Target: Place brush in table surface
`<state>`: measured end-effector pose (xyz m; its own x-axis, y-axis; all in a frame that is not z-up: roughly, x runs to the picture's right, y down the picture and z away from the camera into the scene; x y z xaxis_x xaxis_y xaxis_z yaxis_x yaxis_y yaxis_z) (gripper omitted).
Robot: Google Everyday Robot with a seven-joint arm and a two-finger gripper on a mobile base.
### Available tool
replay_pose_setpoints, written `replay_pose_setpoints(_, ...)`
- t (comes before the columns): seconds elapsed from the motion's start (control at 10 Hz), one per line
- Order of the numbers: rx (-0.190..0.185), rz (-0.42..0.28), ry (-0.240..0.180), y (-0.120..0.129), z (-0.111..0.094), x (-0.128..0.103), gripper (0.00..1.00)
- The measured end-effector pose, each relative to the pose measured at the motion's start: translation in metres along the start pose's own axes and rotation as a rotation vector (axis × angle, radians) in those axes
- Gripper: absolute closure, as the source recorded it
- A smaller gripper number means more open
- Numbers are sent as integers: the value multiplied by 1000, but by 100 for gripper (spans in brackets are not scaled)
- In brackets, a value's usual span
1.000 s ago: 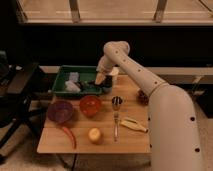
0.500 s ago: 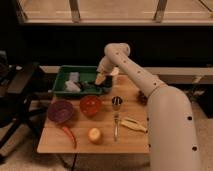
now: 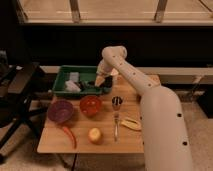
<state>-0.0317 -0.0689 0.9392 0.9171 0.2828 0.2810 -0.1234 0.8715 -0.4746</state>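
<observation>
- Brush (image 3: 95,83): a small, slim, dark shape low in the right half of the green tray (image 3: 62,76), not on the wood. Its paler end cannot be made out.
- End effector (image 3: 100,80): by the brush, above the tray's right part; whether it touches the brush cannot be told.
- Tabletop (image 3: 107,144): a large light-brown wooden rectangle with rounded corners, lying flat.

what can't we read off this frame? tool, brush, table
Camera view:
1. Tool, at the right end of the green tray: open or shut cannot be told; it merges with the dark tray contents.
2. Brush: only a dark shape by the tool; held or lying in the tray, unclear.
3. Table surface: right edge hidden behind the arm.
4. Arm: lower part cut off by the bottom edge.
</observation>
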Motion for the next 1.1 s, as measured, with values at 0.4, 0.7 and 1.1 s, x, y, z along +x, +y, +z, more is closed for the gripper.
replay_pose_setpoints(0.4,-43,-28,1,3,28,-2,35)
replay_pose_setpoints(0.7,-95,-39,6,11,49,0,35)
replay_pose_setpoints(1.1,-125,-49,1,22,63,6,58)
